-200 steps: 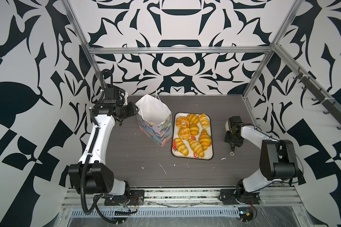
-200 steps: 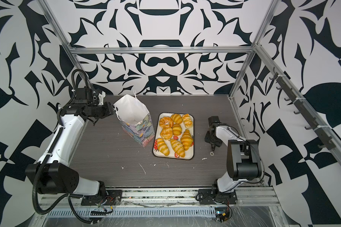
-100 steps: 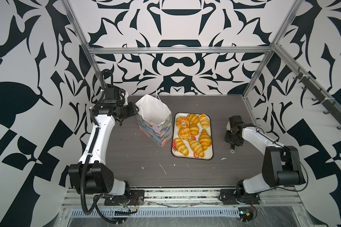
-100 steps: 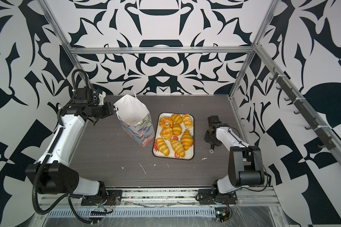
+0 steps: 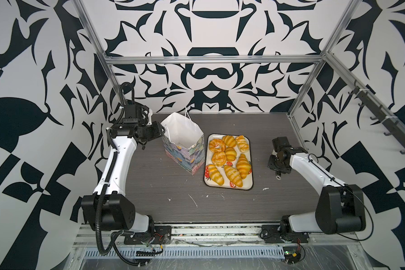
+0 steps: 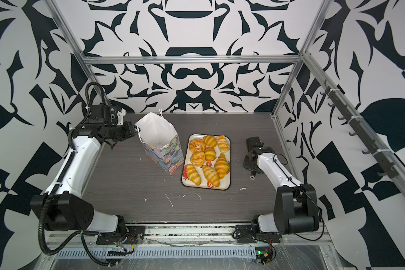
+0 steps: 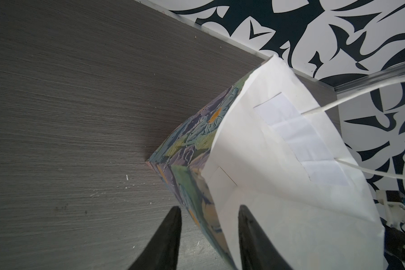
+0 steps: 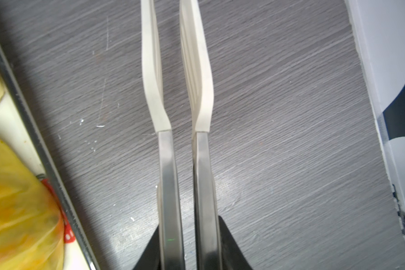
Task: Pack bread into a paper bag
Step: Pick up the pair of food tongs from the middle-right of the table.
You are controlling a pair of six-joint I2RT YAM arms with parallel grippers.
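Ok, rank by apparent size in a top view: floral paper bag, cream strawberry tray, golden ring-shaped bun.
1. Cream strawberry tray and floral paper bag: look alike, bag top nearer camera, unranked.
2. Golden ring-shaped bun: smallest.

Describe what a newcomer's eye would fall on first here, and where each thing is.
The glossy golden bread, laid out on a cream tray in the middle of the table, stands out first. Just beside it stands the tall paper bag, open-mouthed, with the jaws of the left gripper straddling its rim. Across the tray, the right gripper holds tongs.
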